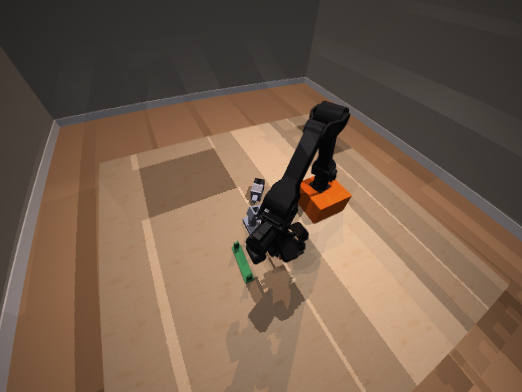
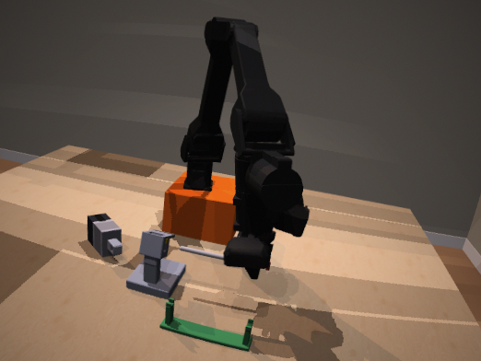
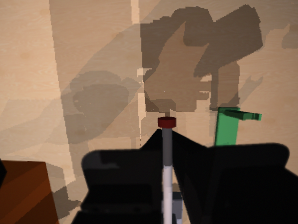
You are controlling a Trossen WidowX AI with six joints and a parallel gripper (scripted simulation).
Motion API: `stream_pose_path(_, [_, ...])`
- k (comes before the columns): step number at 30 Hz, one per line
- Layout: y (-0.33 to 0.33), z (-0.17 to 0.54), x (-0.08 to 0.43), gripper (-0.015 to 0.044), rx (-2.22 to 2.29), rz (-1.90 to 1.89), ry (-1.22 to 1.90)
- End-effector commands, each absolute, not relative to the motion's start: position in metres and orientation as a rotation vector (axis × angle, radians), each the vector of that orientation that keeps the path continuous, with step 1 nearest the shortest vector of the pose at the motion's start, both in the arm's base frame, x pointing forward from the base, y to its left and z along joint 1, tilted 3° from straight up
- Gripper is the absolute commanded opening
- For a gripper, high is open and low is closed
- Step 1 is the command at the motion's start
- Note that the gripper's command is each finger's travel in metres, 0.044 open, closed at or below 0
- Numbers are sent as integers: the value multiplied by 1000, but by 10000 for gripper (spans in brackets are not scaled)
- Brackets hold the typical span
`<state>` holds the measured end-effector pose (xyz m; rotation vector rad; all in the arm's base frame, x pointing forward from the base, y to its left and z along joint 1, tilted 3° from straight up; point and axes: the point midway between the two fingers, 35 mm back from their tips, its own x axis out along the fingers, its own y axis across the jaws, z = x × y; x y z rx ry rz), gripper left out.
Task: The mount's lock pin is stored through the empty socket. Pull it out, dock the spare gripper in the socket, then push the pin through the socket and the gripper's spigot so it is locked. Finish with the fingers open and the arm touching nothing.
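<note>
My gripper [image 2: 252, 273] [image 3: 163, 132] is shut on the lock pin [image 2: 200, 252] [image 3: 167, 192], a thin grey rod with a dark red head [image 3: 167, 122]. The pin is held about level above the table, its free end pointing towards the mount. In the exterior view a gap shows between that end and the socket [image 2: 153, 244], so the pin is out of it. The socket tops a short post on the grey mount base [image 2: 137, 279]. The spare gripper [image 1: 257, 190] [image 2: 107, 236], grey and black with a small spigot, lies beyond the mount. The fingers hide the pin's gripped part.
A green rack [image 1: 242, 263] [image 2: 207, 332] [image 3: 226, 132] with two uprights stands on the table beside the mount, empty, near my gripper. The arm stands on an orange block [image 1: 325, 204] [image 2: 198, 217] [image 3: 25, 195], behind the mount in the exterior view.
</note>
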<state>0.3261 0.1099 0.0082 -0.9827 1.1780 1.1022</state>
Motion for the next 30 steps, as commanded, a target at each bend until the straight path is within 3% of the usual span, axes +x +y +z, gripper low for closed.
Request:
stream_pose_path(1, [111,12,327,0,-985,1099,1178])
stream_pose_path(30, [115,33,338,0,-976,1108,1197])
